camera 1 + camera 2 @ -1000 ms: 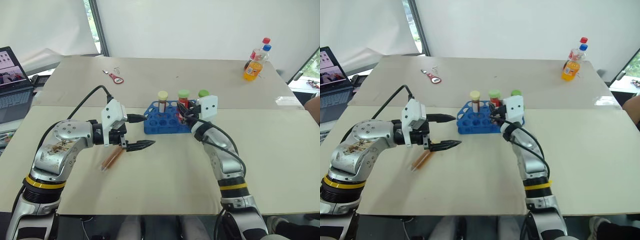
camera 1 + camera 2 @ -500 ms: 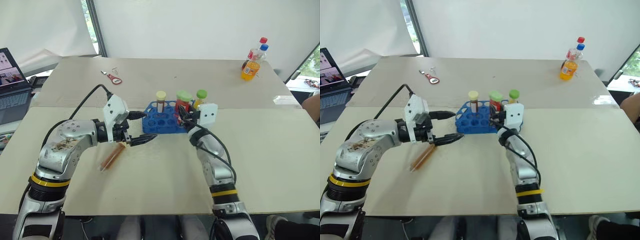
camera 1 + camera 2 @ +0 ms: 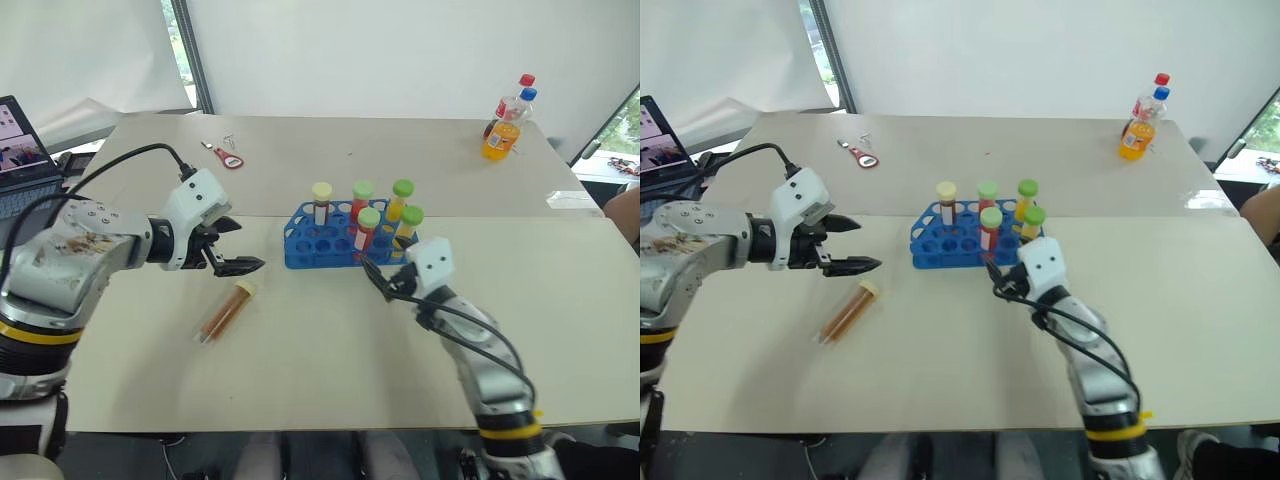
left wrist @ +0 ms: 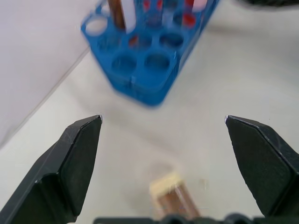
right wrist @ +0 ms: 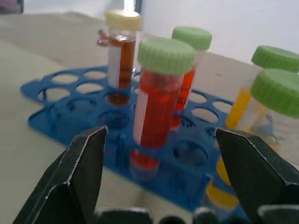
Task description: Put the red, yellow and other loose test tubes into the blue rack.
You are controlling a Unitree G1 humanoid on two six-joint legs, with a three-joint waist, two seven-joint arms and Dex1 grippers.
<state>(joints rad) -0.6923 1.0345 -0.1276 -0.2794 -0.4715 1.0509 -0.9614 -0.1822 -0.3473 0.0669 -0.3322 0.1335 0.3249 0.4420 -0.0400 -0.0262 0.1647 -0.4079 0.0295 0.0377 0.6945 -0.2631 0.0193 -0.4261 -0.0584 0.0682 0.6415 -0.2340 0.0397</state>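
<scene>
The right gripper has let go: its black fingers, clamped a second ago on a red tube at the blue rack, now stand wide apart with nothing between them, and the hand has drawn back toward the robot, just short of the rack's near edge. The red tube with the green cap it was holding now stands upright in a near-row hole. Four other capped tubes stand in the rack with it: a brown one with a yellow cap, a second red one, and two yellow ones with green caps.

The left gripper is spread fully open and empty. It has swung away to the left and hangs above the table, well clear of the rack. The loose brown tube lies flat in the same spot as before, near that gripper, its pale cap seemingly toward the rack.
</scene>
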